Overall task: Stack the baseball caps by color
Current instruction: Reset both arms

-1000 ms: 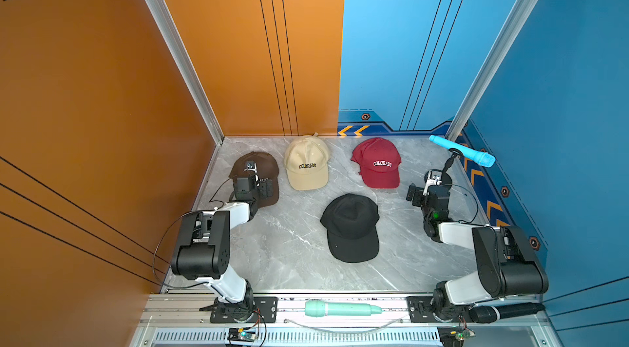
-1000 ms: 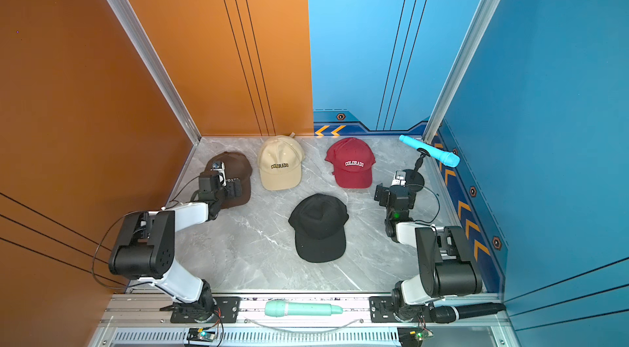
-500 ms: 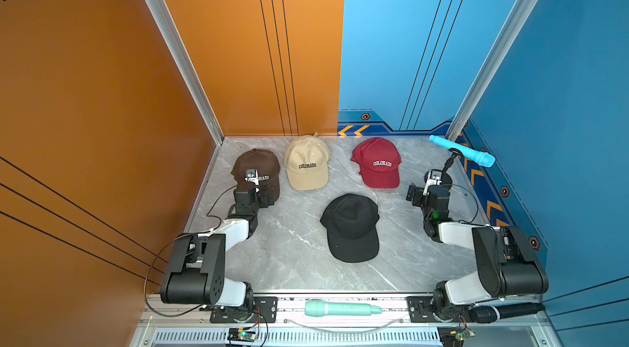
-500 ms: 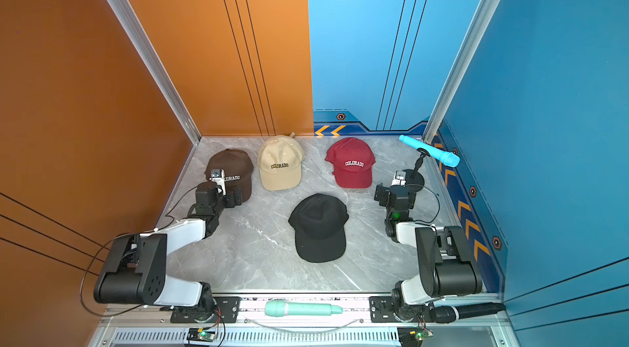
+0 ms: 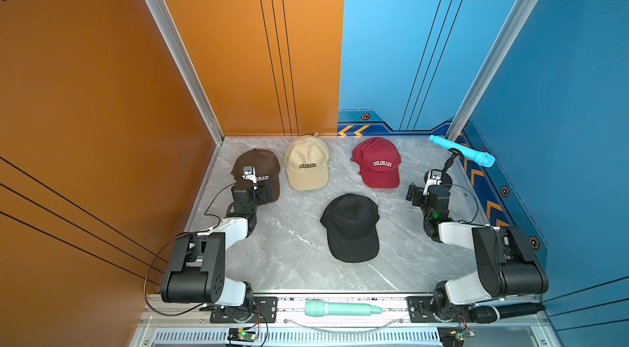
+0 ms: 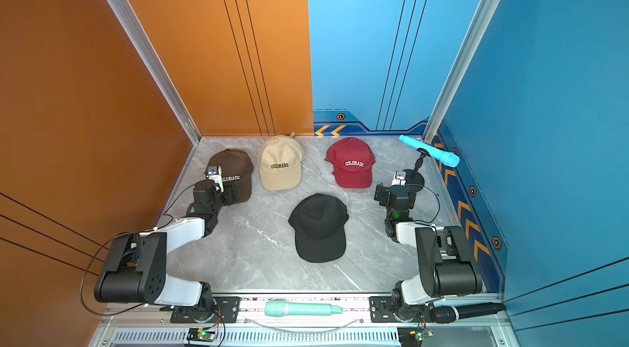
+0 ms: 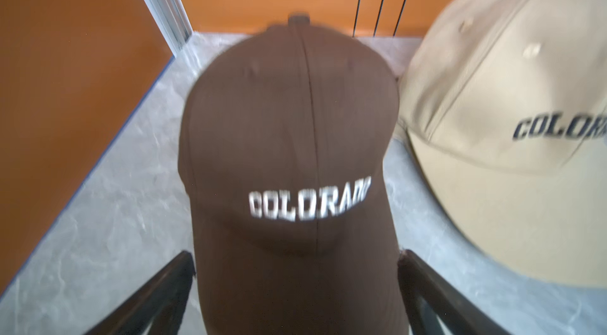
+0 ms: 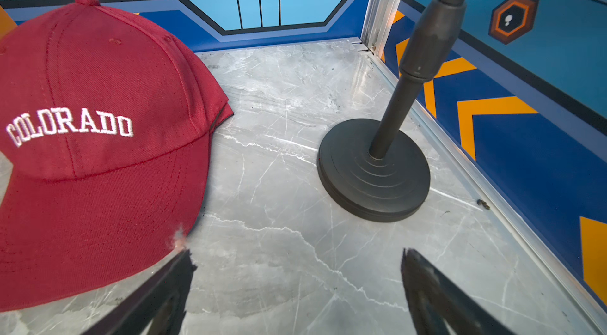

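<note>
While my left claw (image 7: pixel 295 256) straddles the brown cap (image 7: pixel 289 120) brim, spread, a skewed pull could shove it into the beige cap (image 7: pixel 509 87) at 3 o'clock. Right claw (image 8: pixel 295 254): spread, empty.

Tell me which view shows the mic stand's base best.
Right wrist: the stand base shows whole and close. Both top views show it small, partly behind the right arm. Left wrist misses it.

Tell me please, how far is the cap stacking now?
Not begun, apparently: the four caps lie singly and apart, brown, beige, red, black; no stack shows. In hand: nothing; the left gripper stands open astride the brown brim, the right gripper open over the table. Left: the whole stacking.
</note>
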You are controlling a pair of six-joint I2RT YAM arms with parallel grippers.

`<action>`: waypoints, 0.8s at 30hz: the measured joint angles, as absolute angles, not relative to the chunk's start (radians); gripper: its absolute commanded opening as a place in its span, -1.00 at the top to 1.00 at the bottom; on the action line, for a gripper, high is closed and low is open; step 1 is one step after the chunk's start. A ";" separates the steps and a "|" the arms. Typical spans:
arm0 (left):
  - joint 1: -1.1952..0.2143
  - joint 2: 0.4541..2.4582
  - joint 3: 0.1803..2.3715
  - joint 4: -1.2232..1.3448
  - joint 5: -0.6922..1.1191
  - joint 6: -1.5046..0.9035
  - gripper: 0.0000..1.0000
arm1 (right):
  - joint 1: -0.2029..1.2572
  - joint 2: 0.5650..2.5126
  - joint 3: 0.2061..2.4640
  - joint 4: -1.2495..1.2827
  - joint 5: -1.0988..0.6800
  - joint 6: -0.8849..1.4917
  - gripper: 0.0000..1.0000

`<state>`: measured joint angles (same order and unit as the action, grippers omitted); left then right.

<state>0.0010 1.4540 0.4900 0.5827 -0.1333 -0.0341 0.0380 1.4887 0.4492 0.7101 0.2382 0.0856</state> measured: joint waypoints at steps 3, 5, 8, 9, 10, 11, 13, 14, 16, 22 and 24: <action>-0.002 1.508 0.419 0.723 -0.135 -0.033 -0.95 | 0.038 1.489 0.449 0.711 0.238 0.086 -1.00; -0.008 1.549 0.385 0.784 -0.141 -0.031 -0.95 | 0.038 1.489 0.449 0.711 0.239 0.086 -0.99; -0.017 1.562 0.373 0.816 -0.149 -0.028 -0.95 | 0.037 1.489 0.449 0.710 0.238 0.086 -0.99; -0.021 1.562 0.374 0.836 -0.153 -0.026 -0.95 | 0.037 1.489 0.449 0.710 0.238 0.086 -0.99; -0.021 1.562 0.374 0.852 -0.154 -0.024 -0.95 | 0.036 1.489 0.449 0.711 0.238 0.086 -0.99; -0.022 1.562 0.374 0.867 -0.156 -0.023 -0.95 | 0.036 1.489 0.449 0.711 0.238 0.086 -1.00; -0.022 1.562 0.374 0.882 -0.157 -0.023 -0.95 | 0.035 1.489 0.449 0.711 0.238 0.086 -0.99; -0.022 1.562 0.374 0.887 -0.157 -0.023 -0.95 | 0.035 1.489 0.449 0.711 0.238 0.086 -0.99; -0.022 1.562 0.374 0.895 -0.157 -0.022 -0.95 | 0.034 1.489 0.449 0.711 0.238 0.086 -1.00; -0.022 1.562 0.374 0.903 -0.157 -0.022 -0.95 | 0.034 1.489 0.449 0.711 0.238 0.086 -1.00; -0.022 1.562 0.374 0.906 -0.158 -0.022 -0.95 | 0.034 1.489 0.449 0.711 0.238 0.086 -0.99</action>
<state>-0.0223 1.5620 0.3737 0.9062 -0.1581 -0.0223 0.0341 1.4887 0.4492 0.7109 0.2382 0.0856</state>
